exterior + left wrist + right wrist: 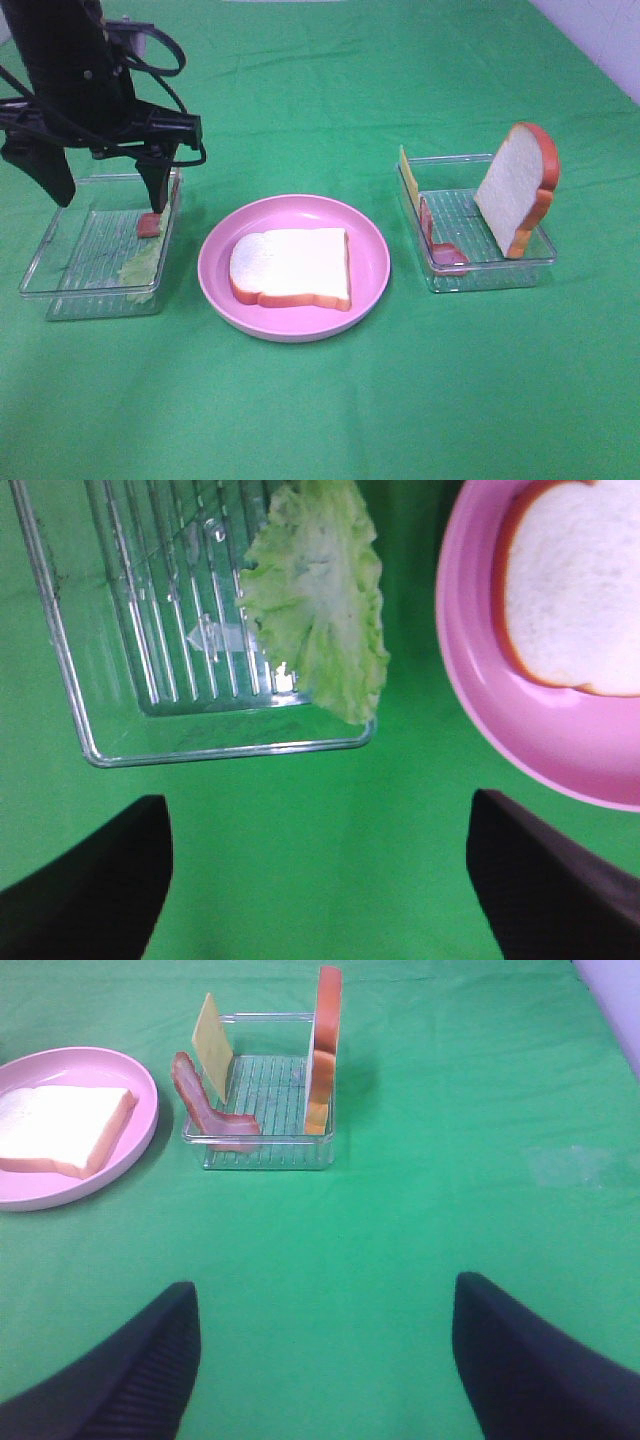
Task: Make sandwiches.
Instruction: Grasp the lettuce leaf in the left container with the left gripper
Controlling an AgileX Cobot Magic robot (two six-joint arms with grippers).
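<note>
One bread slice (292,267) lies flat on the pink plate (372,265); it also shows in the left wrist view (580,590) and the right wrist view (60,1128). A lettuce leaf (141,266) lies in the left clear tray (60,255), at its corner nearest the plate (320,600). A bacon piece (149,224) leans at that tray's right wall. The right clear tray (500,275) holds an upright bread slice (517,187), a cheese slice (407,180) and bacon (440,245). My left gripper (108,200) is open and empty above the left tray. My right gripper (320,1360) is open and empty, well short of the right tray (265,1150).
A green cloth (320,410) covers the table. A pale wall or edge (610,40) shows at the far right corner. Cables hang from the left arm (80,70) above the left tray.
</note>
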